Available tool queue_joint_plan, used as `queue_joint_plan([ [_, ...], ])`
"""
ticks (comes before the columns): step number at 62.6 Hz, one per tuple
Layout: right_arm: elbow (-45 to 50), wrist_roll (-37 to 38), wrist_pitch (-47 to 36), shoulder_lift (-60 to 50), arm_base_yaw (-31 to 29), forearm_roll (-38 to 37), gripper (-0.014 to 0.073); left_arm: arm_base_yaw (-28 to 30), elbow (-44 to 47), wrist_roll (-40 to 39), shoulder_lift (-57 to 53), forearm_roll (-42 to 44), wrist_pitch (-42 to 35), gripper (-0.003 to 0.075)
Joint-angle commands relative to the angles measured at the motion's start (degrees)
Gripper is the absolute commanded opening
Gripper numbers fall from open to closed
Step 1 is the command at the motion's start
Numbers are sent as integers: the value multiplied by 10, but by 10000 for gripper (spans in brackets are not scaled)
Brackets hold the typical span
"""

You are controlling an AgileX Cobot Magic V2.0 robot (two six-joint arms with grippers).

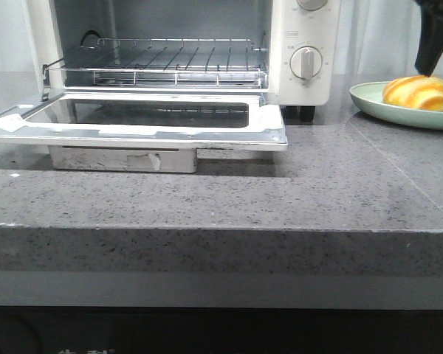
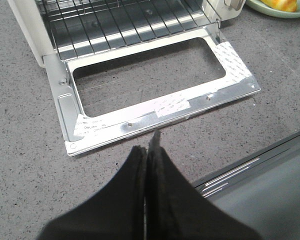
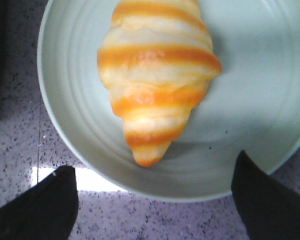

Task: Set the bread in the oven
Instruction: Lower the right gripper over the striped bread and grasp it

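Front view: bread (image 1: 418, 94), glossy orange with pale yellow stripes, lay on a pale green plate (image 1: 369, 99) at the right of the grey speckled tabletop (image 1: 280, 192). Right pincer (image 1: 433, 44) hung dark just above it; its opening could not be told here. White oven (image 1: 303, 44) stood left, glass door (image 1: 144, 122) dropped flat, wire rack (image 1: 170, 63) bare, two round dials on its panel.

Left wrist view: left pincer (image 2: 148, 150) closed tight, fingers pressed together, holding nothing, above the tabletop before the door. Taped labels on the door frame, print too small to read.

Right wrist view: bread alone on the plate (image 3: 260, 100), pointed end toward the fingers (image 3: 45, 205); right pincer spread wide, empty.
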Motion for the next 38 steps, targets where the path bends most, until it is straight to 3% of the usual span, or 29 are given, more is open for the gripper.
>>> queue_joint_plan([
  [1,-36,5,-19,1,-4,0,633,-1,-14,-5,-1,-5,-34,-18],
  [26,-62,10,-46,77,-4,6,622,-1,-14,-5,-1,-9,-34,-18],
  [38,-62,10,-29,80,-4,8,297,-1,-14,-5,-1,-9,-34,-18],
])
